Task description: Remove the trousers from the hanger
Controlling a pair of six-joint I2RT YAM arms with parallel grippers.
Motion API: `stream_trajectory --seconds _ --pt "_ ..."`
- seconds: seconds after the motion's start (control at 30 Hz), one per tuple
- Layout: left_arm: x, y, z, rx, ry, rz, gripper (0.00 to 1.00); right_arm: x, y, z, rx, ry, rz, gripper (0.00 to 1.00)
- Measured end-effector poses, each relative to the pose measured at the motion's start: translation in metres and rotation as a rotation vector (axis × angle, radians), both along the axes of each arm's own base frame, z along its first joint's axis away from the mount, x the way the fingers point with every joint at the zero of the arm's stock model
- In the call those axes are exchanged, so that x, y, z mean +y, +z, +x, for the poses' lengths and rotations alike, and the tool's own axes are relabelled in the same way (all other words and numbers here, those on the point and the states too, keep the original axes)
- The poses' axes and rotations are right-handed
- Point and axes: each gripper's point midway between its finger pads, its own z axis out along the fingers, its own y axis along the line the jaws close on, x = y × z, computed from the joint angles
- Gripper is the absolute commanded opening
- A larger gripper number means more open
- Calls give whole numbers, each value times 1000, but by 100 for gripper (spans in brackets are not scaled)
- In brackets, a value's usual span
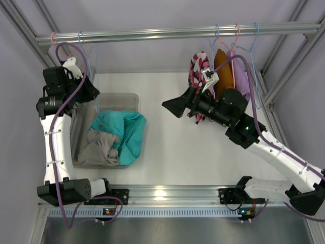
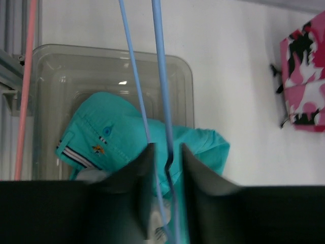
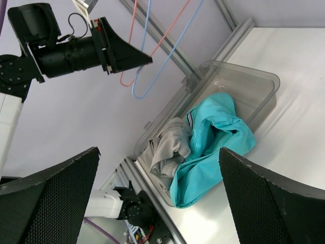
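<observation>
Barely ajar — left pincer point(image 2: 167, 148) around blue hanger point(image 2: 162, 76)

White links point(image 1: 53, 147), black joints point(image 1: 56, 81), purple cables point(image 1: 252, 89), black right gripper point(image 1: 171, 107)

Trousers point(image 1: 124, 131): teal, striped trim at the waistband, crumpled. They lie heaped in a clear plastic bin point(image 1: 129, 96), with one part spilling over its rim.
Hanger point(image 2: 162, 101): thin blue wire, bare, hanging from the overhead rail point(image 1: 177, 33).
</observation>
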Motion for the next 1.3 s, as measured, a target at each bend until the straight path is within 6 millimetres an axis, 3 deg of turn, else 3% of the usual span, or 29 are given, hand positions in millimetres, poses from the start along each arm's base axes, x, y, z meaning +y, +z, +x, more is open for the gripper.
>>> stream_trajectory --seconds 0.03,0.1,0.13,0.17,0.4,0.63,0.77,0.9,1.0,1.1,1.2,1.3 --pt "-1 -4 -5 11 -3 3 54 -1 -1 0 0 -2 -2 99" --pt "-2 -10 -14 32 -11 12 78 -1 -3 1 -3 -7 -9 99" --pt "-2 -11 -16 36 -12 16 95 -2 -3 1 -6 -9 -9 99" --pt "-1 -11 -17 36 -14 23 99 -2 -3 2 -12 -11 -13 99" --pt "-5 -4 -32 25 -19 26 99 -9 1 6 -71 -45 -42 99" --pt "-22 53 -80 -154 -108 94 99 -46 21 9 -220 -153 -101 99" --pt "-18 78 -95 -211 -118 185 99 -85 36 25 -269 -271 -128 99" --pt "-3 89 -82 -215 -95 275 99 -140 47 45 -286 -442 -140 99" --pt "14 85 -60 -174 -57 332 99 -174 52 44 -301 -537 -139 100" --pt "26 66 -43 -119 -40 361 99 -212 46 38 -313 -654 -144 100" --pt "28 51 -42 -95 -39 366 99 -246 34 27 -320 -764 -156 99" --pt "26 55 -49 -135 -32 374 99 -273 26 16 -327 -862 -175 99"
